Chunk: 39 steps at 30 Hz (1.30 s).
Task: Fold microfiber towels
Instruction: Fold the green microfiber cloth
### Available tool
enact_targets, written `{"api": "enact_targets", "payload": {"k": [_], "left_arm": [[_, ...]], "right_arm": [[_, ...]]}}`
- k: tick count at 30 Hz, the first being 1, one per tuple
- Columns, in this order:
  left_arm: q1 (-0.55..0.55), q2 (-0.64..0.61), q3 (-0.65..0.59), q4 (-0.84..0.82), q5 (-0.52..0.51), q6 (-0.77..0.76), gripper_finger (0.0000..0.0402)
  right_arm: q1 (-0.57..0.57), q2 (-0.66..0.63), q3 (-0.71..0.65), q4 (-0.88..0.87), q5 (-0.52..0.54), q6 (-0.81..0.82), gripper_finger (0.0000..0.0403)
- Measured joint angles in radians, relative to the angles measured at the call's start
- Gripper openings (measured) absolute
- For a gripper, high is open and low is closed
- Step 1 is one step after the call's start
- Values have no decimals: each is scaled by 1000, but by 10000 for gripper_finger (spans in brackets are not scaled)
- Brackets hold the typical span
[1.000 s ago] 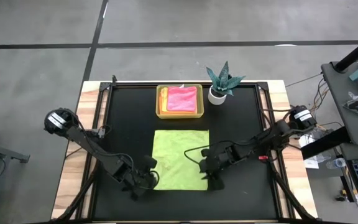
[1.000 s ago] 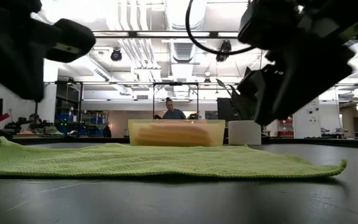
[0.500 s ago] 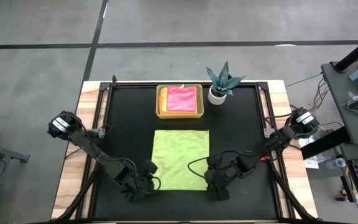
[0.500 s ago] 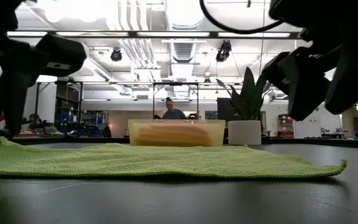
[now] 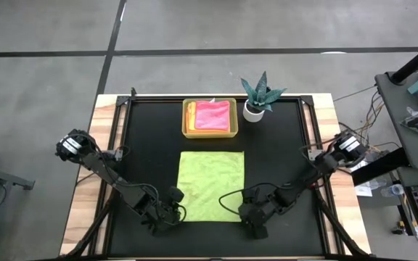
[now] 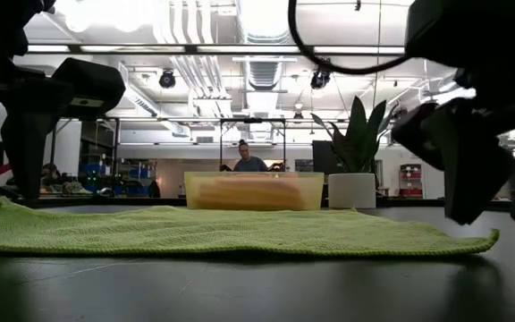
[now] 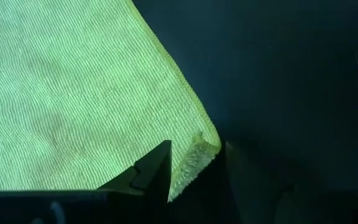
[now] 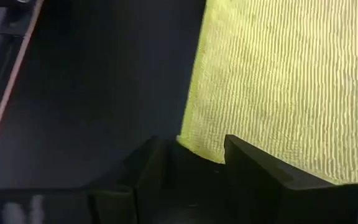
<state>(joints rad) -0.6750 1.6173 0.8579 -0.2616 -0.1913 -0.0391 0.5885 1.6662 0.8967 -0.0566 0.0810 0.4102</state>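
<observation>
Lime green microfiber towel (image 5: 210, 185) lies spread flat near the middle of the black table (image 5: 281, 145), roughly square, with its near edge toward the table's near side. In the low view the cloth (image 6: 231, 231) stretches almost across the whole width, thin and slightly rippled.

At the towel's near left corner sits the left gripper (image 5: 174, 212). Its wrist view shows the two dark fingers (image 7: 157, 171) parted, with the towel's corner (image 7: 201, 152) lying in the gap between them, its tip slightly curled; whether the fingers press on it cannot be told.

At the towel's near right corner sits the right gripper (image 5: 247, 214). Its wrist view shows its fingers (image 8: 244, 158) also apart, straddling the cloth's corner edge (image 8: 194, 140), with the green fabric running away beyond them; no firm pinch is visible.

Farther back, beyond the towel's far edge, a yellow translucent tray (image 5: 188, 119) holds a folded pink towel (image 5: 212, 114), with an orange-yellow cloth (image 5: 190, 116) showing at its left side underneath. Just to the right of the tray stands a small teal spiky plant (image 5: 260, 90) in a white pot (image 5: 252, 110). In the low view the tray (image 6: 254, 190) and the pot (image 6: 351, 190) stand side by side behind the green cloth, and a person (image 6: 249, 159) shows in the room far beyond the table.
</observation>
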Motion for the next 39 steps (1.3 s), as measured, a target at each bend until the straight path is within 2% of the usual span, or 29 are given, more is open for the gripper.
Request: {"api": "enact_targets", "payload": {"k": [12, 16, 23, 30, 39], "left_arm": [[1, 0, -27, 3, 2, -6, 137], [1, 0, -51, 52, 0, -6, 130], [1, 0, -65, 79, -1, -6, 86], [1, 0, -67, 82, -3, -1, 8], [-1, -48, -47, 81, -32, 26, 1]], "right_arm": [[16, 49, -1, 13, 71, -29, 142], [16, 50, 0, 10, 83, -32, 130], [11, 51, 0, 16, 84, -67, 84], [9, 51, 0, 22, 85, -83, 16], [11, 9, 17, -19, 77, -129, 9]]}}
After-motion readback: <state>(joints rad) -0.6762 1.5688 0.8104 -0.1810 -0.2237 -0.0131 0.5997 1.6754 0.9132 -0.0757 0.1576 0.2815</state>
